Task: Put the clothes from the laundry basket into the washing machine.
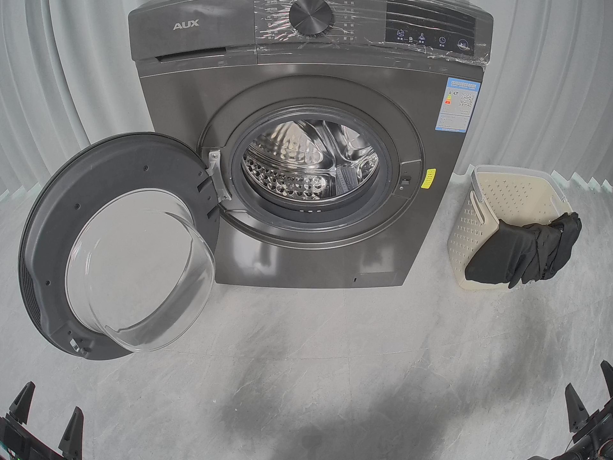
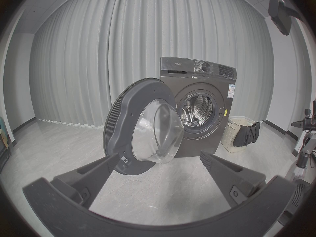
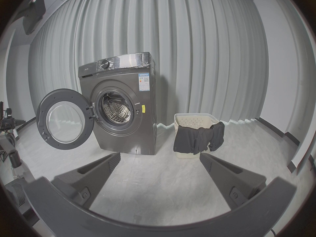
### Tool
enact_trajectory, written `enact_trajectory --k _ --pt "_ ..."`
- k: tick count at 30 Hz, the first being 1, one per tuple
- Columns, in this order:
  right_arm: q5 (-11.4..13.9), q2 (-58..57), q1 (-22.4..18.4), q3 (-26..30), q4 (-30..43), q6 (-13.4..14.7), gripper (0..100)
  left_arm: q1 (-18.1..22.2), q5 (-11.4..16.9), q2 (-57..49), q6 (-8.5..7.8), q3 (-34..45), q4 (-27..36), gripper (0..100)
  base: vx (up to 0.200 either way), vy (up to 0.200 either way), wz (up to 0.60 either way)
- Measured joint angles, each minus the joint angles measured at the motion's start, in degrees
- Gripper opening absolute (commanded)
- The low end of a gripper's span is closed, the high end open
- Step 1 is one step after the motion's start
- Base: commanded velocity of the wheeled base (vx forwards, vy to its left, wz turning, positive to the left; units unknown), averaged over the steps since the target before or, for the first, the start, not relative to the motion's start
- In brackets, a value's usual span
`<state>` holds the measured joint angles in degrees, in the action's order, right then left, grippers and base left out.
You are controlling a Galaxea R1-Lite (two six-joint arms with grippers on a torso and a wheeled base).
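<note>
A grey front-loading washing machine (image 1: 306, 142) stands ahead with its round door (image 1: 115, 244) swung wide open to the left, baring the steel drum (image 1: 310, 161). To its right on the floor sits a cream laundry basket (image 1: 504, 193) with a black garment (image 1: 523, 250) draped over its front rim. My left gripper (image 1: 46, 416) is low at the near left, open and holding nothing. At the near right, my right gripper (image 1: 590, 394) is also open with nothing in it. Both are well short of the machine (image 2: 200, 106) and the basket (image 3: 194, 120). The garment (image 3: 197, 139) hangs outside the basket.
Pale marbled floor (image 1: 332, 352) stretches between me and the machine. The open door with its glass bowl (image 1: 140, 269) juts out on the left side. Grey curtains (image 1: 562, 71) hang behind. In each wrist view, my other arm shows off to the side.
</note>
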<state>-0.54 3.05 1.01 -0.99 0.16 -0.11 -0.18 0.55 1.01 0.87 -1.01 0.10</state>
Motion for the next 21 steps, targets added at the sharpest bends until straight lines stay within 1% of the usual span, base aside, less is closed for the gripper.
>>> enact_trajectory --k 7,21 --pt "0.56 -1.90 -0.57 -0.02 0.02 -0.46 100 0.00 -0.09 0.00 -0.05 0.00 0.00 100 0.000 0.000 0.00" --pt "0.63 -2.45 -0.60 -0.02 0.05 -0.40 100 0.02 -0.22 0.00 -0.02 0.00 -0.02 100 0.000 -0.200 0.00"
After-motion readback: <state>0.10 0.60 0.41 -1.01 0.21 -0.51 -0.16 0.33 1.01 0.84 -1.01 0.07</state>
